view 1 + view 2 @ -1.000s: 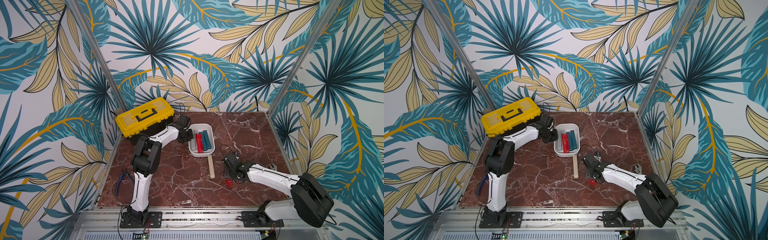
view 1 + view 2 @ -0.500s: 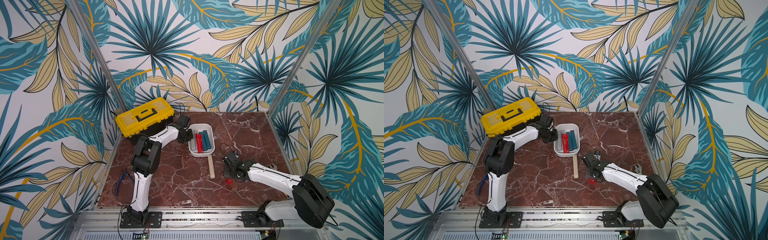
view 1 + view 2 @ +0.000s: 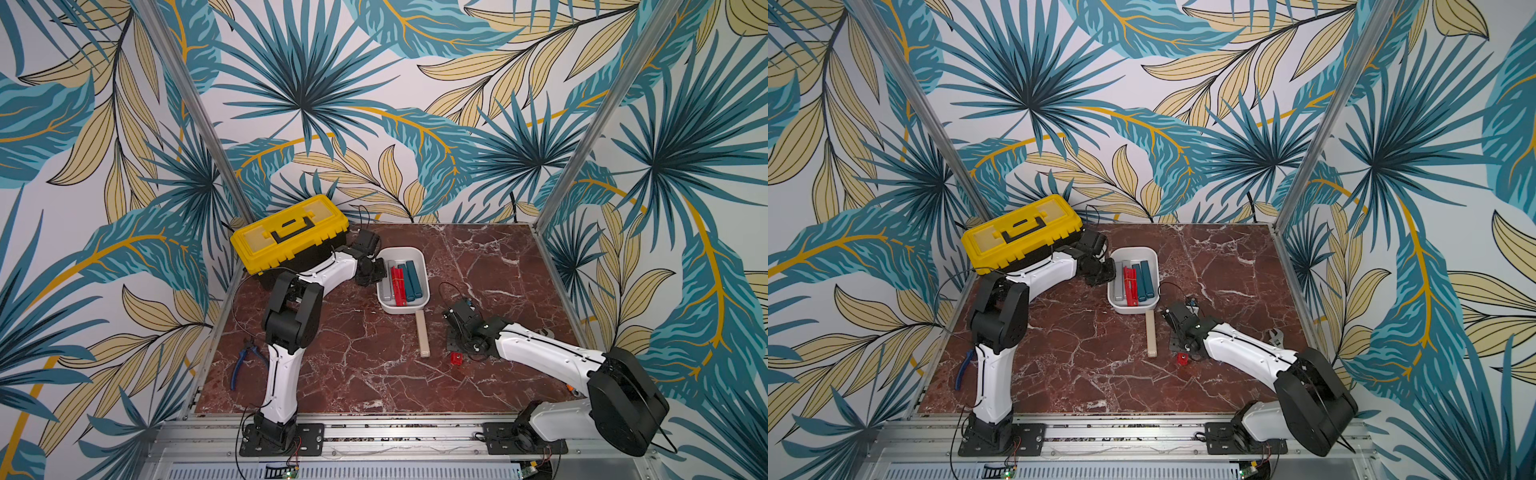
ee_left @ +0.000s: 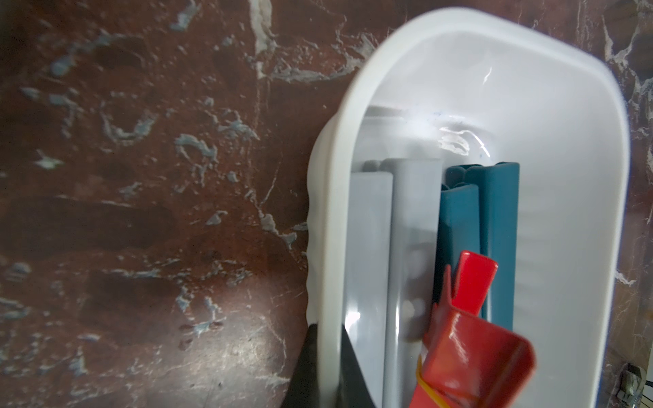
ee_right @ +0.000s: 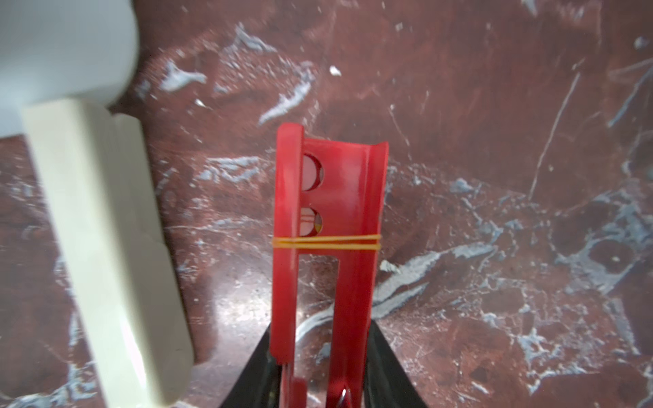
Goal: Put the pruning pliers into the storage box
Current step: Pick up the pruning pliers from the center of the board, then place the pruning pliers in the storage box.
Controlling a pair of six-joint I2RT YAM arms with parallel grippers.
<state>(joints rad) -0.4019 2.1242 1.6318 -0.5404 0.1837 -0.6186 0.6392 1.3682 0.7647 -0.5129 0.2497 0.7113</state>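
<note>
The white storage box (image 3: pixel 401 309) (image 3: pixel 1131 309) sits mid-table and holds grey (image 4: pixel 371 247), teal (image 4: pixel 498 229) and red pruning pliers (image 4: pixel 473 335). My left gripper (image 3: pixel 376 270) (image 4: pixel 328 353) is shut on the box's left wall (image 4: pixel 332 212), one finger inside and one outside. Right of the box's near end, my right gripper (image 3: pixel 457 347) (image 5: pixel 319 353) is shut on a red open-framed pruning pliers (image 5: pixel 328 212) (image 3: pixel 456 358) bound with a rubber band, just above the table. A beige pruning pliers (image 3: pixel 422 332) (image 5: pixel 106 247) lies on the table, one end touching the box.
A yellow toolbox (image 3: pixel 291 239) stands at the back left, close behind my left arm. Blue-handled cutters (image 3: pixel 245 361) lie near the left edge. A wrench (image 3: pixel 1277 334) lies near the right edge, behind my right arm.
My right gripper has shifted slightly upward with the red pruning pliers in it. The left arm and the storage box have not moved.
</note>
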